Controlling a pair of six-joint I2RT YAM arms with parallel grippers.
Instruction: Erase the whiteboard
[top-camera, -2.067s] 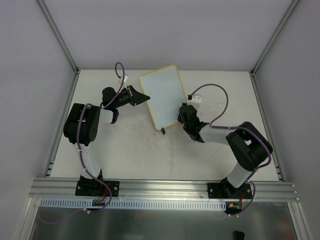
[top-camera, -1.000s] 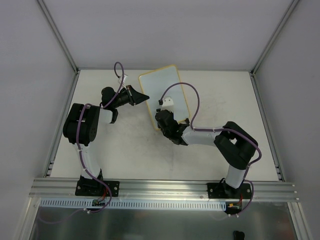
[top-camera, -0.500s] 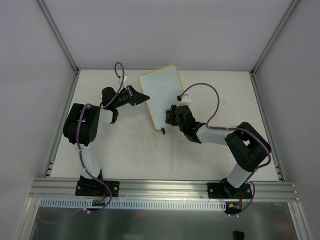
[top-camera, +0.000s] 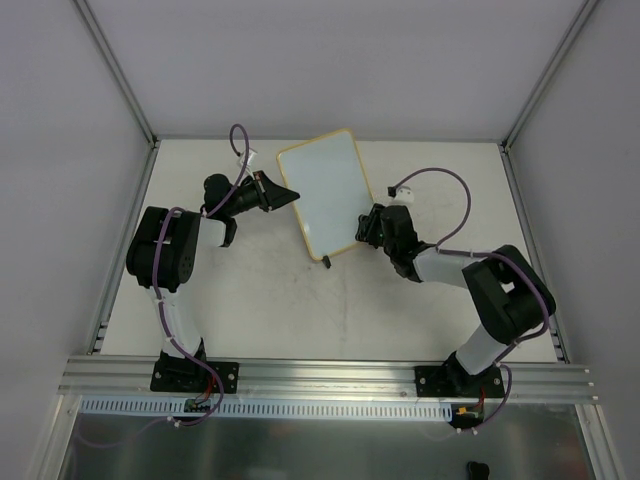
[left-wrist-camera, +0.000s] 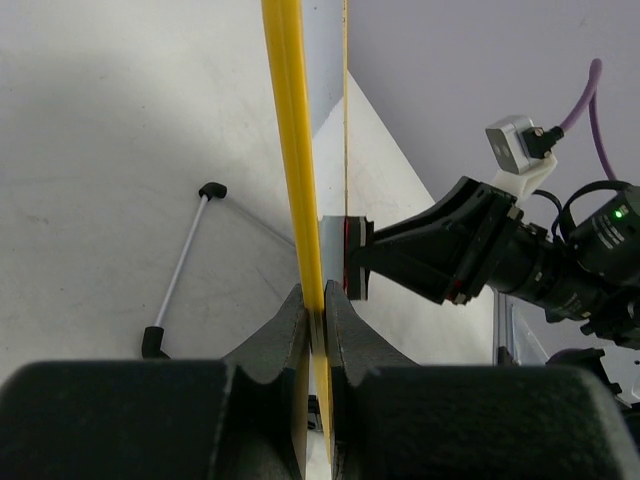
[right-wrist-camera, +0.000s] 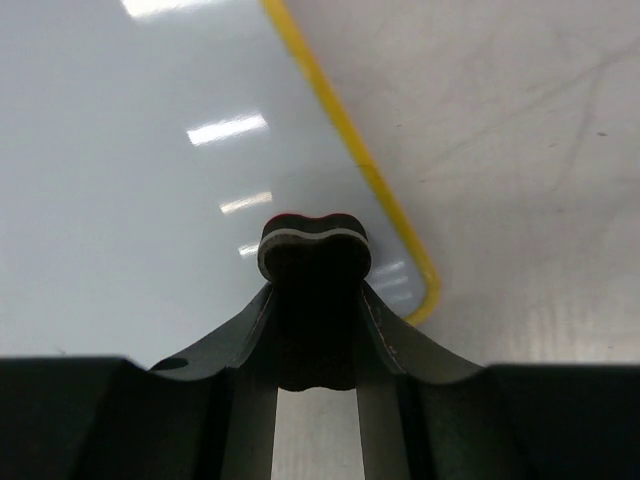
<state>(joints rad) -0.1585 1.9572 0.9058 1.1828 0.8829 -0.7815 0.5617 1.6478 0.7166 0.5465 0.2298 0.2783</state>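
Pale and faintly scuffed, the tabletop (top-camera: 260, 300) lies between aluminium rails (top-camera: 330, 372). The yellow-framed whiteboard (top-camera: 325, 190) sits at its far middle, with a black clip foot (top-camera: 327, 262) at the near corner. A thin white rod (left-wrist-camera: 180, 265) with black ends lies alongside.

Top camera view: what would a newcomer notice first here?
The yellow-framed whiteboard sits at the far middle of the table, its left edge clamped by the left gripper. The right gripper holds a small dark eraser against the board's near right corner.
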